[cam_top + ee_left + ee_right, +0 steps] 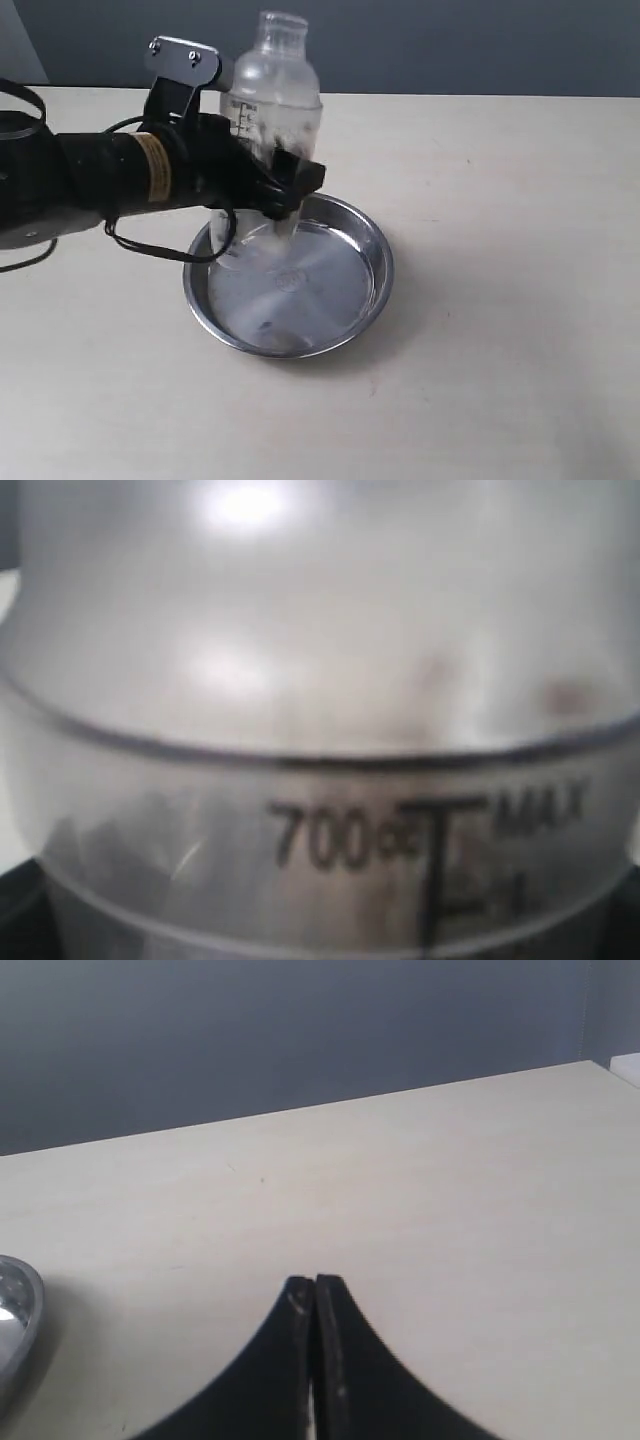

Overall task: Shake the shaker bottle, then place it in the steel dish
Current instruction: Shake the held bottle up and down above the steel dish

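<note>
The frosted shaker bottle is held upright over the steel dish, at the dish's far left part; whether its base rests on the dish floor I cannot tell. My left gripper is shut on the bottle's body, coming in from the left. In the left wrist view the bottle fills the picture, showing its "700" and "MAX" marks, and the fingers show at both lower corners. My right gripper is shut on nothing above bare table, with the dish's rim at the picture's edge. The right gripper is outside the exterior view.
The pale wooden table stretches all round the dish. A dark grey wall stands behind it. A black cable loops down from my left arm beside the dish.
</note>
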`<state>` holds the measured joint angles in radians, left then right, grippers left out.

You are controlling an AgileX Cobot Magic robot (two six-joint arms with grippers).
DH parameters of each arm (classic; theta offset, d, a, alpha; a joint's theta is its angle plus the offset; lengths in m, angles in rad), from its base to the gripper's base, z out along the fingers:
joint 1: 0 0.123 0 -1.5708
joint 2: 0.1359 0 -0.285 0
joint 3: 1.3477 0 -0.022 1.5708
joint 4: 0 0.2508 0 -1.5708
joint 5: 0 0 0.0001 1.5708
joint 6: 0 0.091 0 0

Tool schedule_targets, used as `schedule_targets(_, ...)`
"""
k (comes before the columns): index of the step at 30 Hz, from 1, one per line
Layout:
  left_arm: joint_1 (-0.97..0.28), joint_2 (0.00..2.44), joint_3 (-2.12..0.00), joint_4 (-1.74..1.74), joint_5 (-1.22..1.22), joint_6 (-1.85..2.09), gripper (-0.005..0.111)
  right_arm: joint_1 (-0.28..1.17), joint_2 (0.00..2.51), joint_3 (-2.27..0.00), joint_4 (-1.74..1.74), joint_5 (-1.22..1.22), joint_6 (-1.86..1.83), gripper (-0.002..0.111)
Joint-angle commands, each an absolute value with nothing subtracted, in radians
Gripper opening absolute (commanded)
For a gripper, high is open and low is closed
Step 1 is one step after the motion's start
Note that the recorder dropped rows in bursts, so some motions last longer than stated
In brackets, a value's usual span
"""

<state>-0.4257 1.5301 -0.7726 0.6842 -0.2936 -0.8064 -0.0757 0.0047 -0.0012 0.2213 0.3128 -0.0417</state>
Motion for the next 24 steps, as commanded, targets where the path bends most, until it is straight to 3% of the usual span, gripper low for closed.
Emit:
schedule_targets(1, -0.427, 1.322, -0.882, 0.697, -0.362, -0.764, 0.000, -0.079, 0.000, 0.000, 0.218, 0.305, -0.044, -0.001)
schedule_targets(6, -0.440, 1.536, -0.744, 0.615, -0.292, -0.829, 0.000, -0.079, 0.000, 0.000, 0.218, 0.305, -0.044, -0.001)
schedule_targets(10, -0.434, 1.324, -0.817, 0.795, -0.489, -0.885, 0.000, -0.079, 0.000, 0.000, 0.218, 0.305, -0.044, -0.001)
schedule_targets(14, -0.451, 1.385, -0.769, 0.705, -0.292, -0.818, 0.000, -0.079, 0.000, 0.000, 0.218, 0.305, -0.044, -0.001)
schedule_targets(17, -0.423, 1.554, -0.708, 0.648, -0.420, -0.843, 0.000, -0.079, 0.000, 0.000, 0.218, 0.305, -0.044, -0.001)
schedule_targets(20, -0.383, 1.451, -0.775, 0.716, -0.647, -0.855, 0.000, -0.079, 0.000, 0.000, 0.218, 0.305, -0.044, -0.001)
schedule_targets(24, -0.422, 1.415, -0.830, 0.708, -0.363, -0.820, 0.000, -0.079, 0.000, 0.000, 0.218, 0.305, -0.044, -0.001)
